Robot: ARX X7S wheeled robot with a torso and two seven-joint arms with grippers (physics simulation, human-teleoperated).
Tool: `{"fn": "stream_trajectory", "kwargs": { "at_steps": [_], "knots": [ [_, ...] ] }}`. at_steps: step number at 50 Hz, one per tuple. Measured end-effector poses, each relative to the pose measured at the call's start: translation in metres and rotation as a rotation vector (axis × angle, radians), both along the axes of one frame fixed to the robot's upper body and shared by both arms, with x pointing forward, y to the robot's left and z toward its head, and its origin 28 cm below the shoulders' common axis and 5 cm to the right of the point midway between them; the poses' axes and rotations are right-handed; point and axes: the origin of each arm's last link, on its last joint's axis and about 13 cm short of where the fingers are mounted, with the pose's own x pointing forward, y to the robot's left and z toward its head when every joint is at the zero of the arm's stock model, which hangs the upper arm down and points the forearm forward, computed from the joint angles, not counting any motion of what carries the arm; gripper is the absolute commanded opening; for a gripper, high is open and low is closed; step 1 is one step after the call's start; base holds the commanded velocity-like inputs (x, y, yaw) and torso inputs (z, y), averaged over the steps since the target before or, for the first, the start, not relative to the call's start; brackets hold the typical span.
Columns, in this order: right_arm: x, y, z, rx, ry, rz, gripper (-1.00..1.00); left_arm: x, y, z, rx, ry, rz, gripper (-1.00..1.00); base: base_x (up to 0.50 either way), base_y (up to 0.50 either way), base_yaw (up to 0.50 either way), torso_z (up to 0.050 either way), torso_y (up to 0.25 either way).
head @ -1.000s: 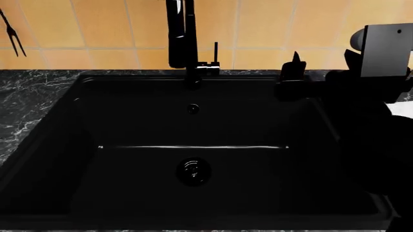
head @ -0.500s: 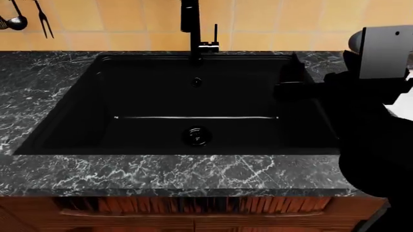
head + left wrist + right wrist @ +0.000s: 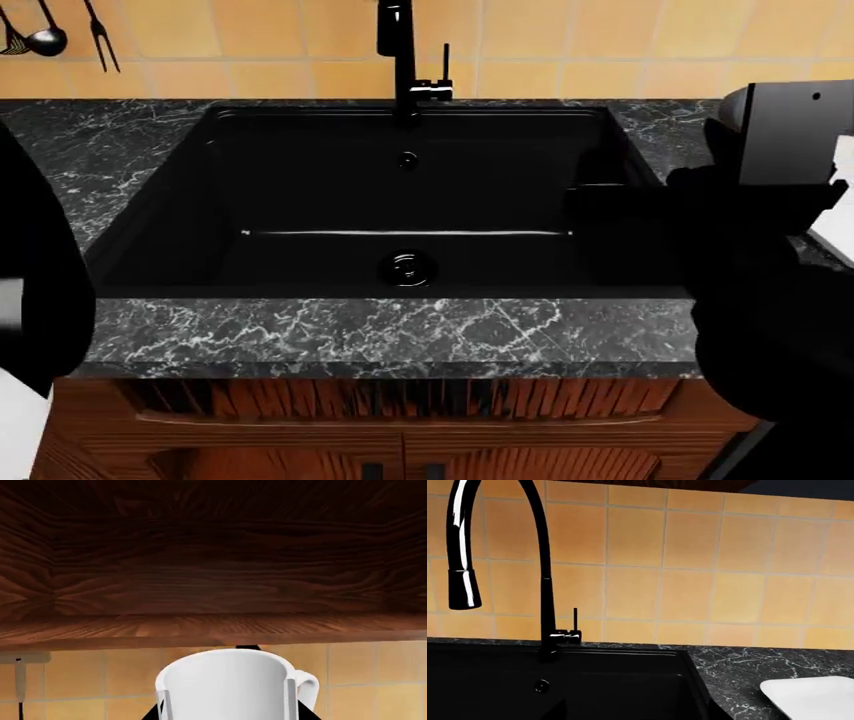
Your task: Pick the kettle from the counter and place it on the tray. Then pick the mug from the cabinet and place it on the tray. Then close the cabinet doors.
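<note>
The white mug (image 3: 227, 685) fills the near part of the left wrist view, upright, its small loop handle to one side. My left gripper (image 3: 227, 707) is shut on it, with a black finger (image 3: 163, 705) against each side. Behind the mug are the dark wooden cabinet (image 3: 213, 570) and the tiled wall. In the head view the left arm (image 3: 40, 290) shows, at the left edge. My right gripper (image 3: 601, 190) hovers over the sink's right side, black on black, so its jaws are unreadable. A corner of the white tray (image 3: 814, 697) lies on the marble counter (image 3: 747, 670), right of the sink. The kettle is out of view.
A black sink basin (image 3: 400, 230) with a tall curved faucet (image 3: 395, 50) takes up the middle of the counter (image 3: 400, 340). Utensils (image 3: 47, 35) hang on the tiled wall at the far left. Wooden lower cabinet fronts (image 3: 400, 445) show below the counter edge.
The head view has drawn back and tilted down, so the counter's front strip and the lower cabinet fronts show. My left arm has come into view at the left edge. The right arm stays put.
</note>
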Motion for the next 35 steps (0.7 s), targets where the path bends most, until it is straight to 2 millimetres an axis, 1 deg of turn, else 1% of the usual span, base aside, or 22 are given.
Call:
{"fn": "stream_trajectory", "kwargs": {
  "at_steps": [10, 16, 23, 30, 35],
  "knots": [
    [-0.001, 0.000, -0.005, 0.010, -0.002, 0.011, 1.00, 0.009, 0.001, -0.058, 0.009, 0.052, -0.047, -1.00, 0.00, 0.00, 0.00, 0.000, 0.000],
    [-0.001, -0.001, -0.006, 0.014, -0.001, 0.014, 1.00, 0.022, -0.001, -0.085, 0.011, 0.094, -0.045, -1.00, 0.00, 0.00, 0.00, 0.000, 0.000],
    [0.000, -0.002, -0.008, 0.018, 0.001, 0.014, 1.00, 0.042, -0.006, -0.106, 0.013, 0.137, -0.025, -1.00, 0.00, 0.00, 0.00, 0.000, 0.000],
    [0.001, -0.002, -0.008, 0.021, 0.001, 0.014, 1.00, 0.060, -0.016, -0.118, 0.025, 0.166, -0.008, -1.00, 0.00, 0.00, 0.00, 0.000, 0.000],
    [0.001, -0.004, -0.008, 0.025, 0.001, 0.012, 1.00, 0.068, -0.022, -0.128, 0.039, 0.184, -0.001, -1.00, 0.00, 0.00, 0.00, 0.000, 0.000]
  ]
}}
